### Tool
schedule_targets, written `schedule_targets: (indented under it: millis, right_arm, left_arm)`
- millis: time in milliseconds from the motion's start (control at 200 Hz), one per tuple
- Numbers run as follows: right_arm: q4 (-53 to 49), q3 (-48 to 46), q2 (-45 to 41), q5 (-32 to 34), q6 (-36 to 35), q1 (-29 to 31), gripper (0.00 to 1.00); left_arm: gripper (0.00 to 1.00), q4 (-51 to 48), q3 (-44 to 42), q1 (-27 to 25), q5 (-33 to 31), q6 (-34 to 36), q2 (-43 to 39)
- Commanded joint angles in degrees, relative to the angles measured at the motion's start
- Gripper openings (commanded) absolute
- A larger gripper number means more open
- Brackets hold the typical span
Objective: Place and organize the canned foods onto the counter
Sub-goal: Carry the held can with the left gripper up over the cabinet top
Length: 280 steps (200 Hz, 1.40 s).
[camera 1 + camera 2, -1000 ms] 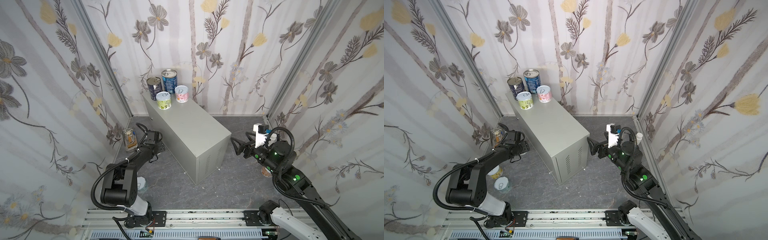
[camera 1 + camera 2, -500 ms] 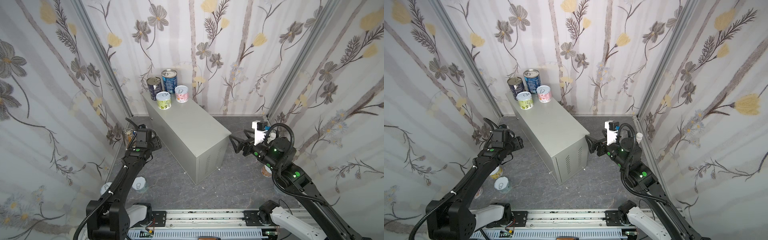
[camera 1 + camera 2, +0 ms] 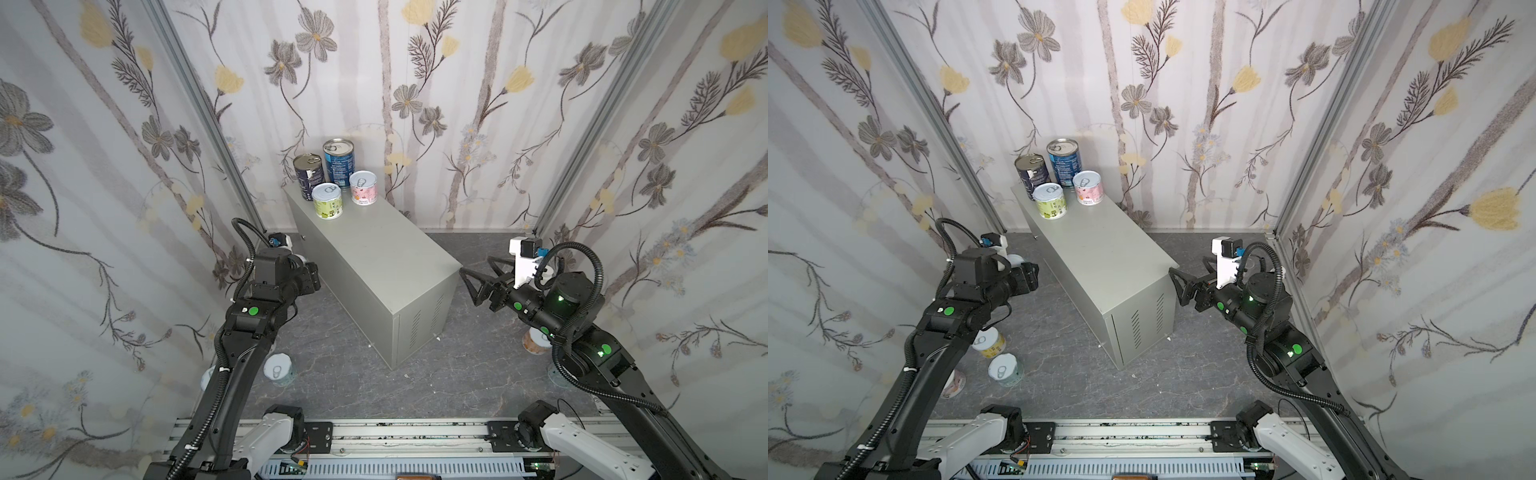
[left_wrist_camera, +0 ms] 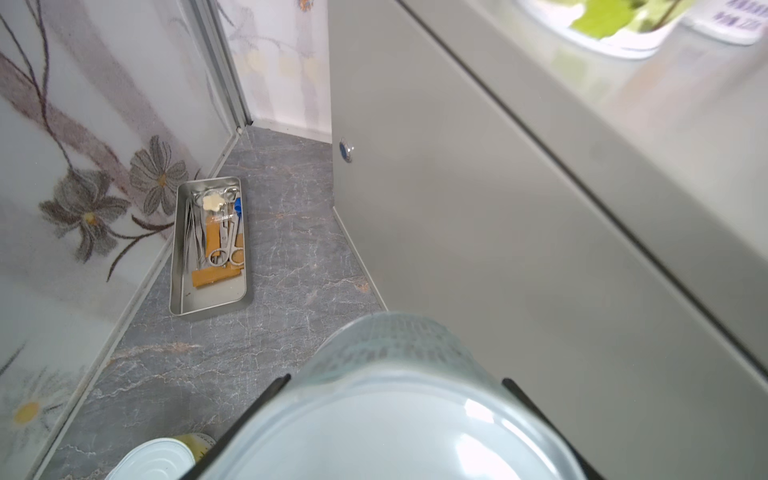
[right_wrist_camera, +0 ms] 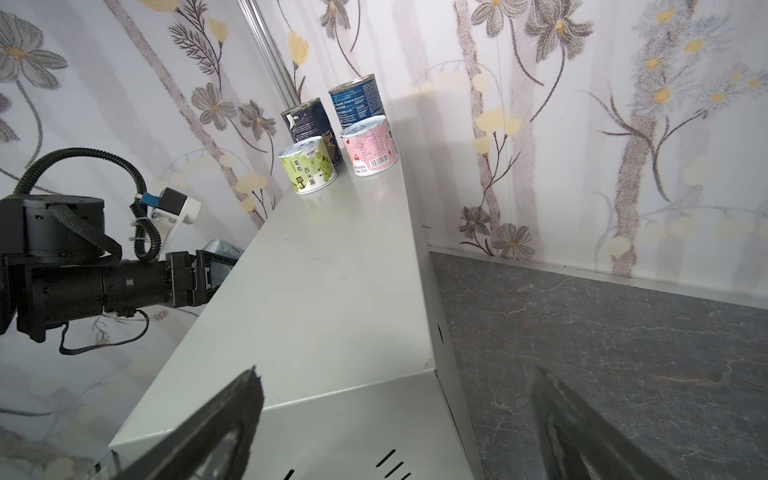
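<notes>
The counter (image 3: pixel 374 257) (image 3: pixel 1100 249) is a light grey cabinet in both top views. At its far end stand two tall dark blue cans (image 3: pixel 308 176) (image 3: pixel 338 162), a green can (image 3: pixel 327 201) and a pink can (image 3: pixel 363 188). My left gripper (image 4: pixel 395 378) is shut on a pale blue-green can (image 4: pixel 395 399), held beside the counter's left wall (image 4: pixel 498 249). In a top view the left gripper (image 3: pixel 312 277) hides that can. My right gripper (image 5: pixel 395 374) (image 3: pixel 478 270) stands open and holds nothing, just off the counter's near right corner.
Short cans stand on the floor on the left (image 3: pixel 988 343) (image 3: pixel 1005 371) (image 3: pixel 279 369). Another can (image 3: pixel 534 343) sits under my right arm. A metal tray (image 4: pixel 208 249) of scissors and tools lies by the left wall. Patterned walls close in on three sides.
My left arm has risen, lifting its gripper and the can up beside the counter's left wall. The right gripper has drifted slightly toward the back and stays open.
</notes>
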Motion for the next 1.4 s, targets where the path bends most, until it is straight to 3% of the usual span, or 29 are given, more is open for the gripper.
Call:
schedule_targets:
  millis: [0,659,894,1394]
  right_arm:
    - [-1.2,1.3,0.9,0.3,0.5,0.6,1.00]
    - [-1.3,2.2,1.7,1.9,-0.6,3.3,1.00]
    - [-0.8,1.7,2.1,1.6,-1.0,3.4,1.00]
    - [0.5,-0.1,2.9,1.1,-2.4,3.3,1.00]
  left_arm:
    - [0.58,-1.5,3.3,-1.5,-2.0,1.7,-0.3]
    - [0.58,-12.4,27.7,-19.7,-12.6,4.0,10.3]
    - [0.58,-16.3,35.2,-23.5,-11.9,4.6,16.2]
    - [0.58,-23.7,49.3,-24.3,-4.3,4.9,28.6]
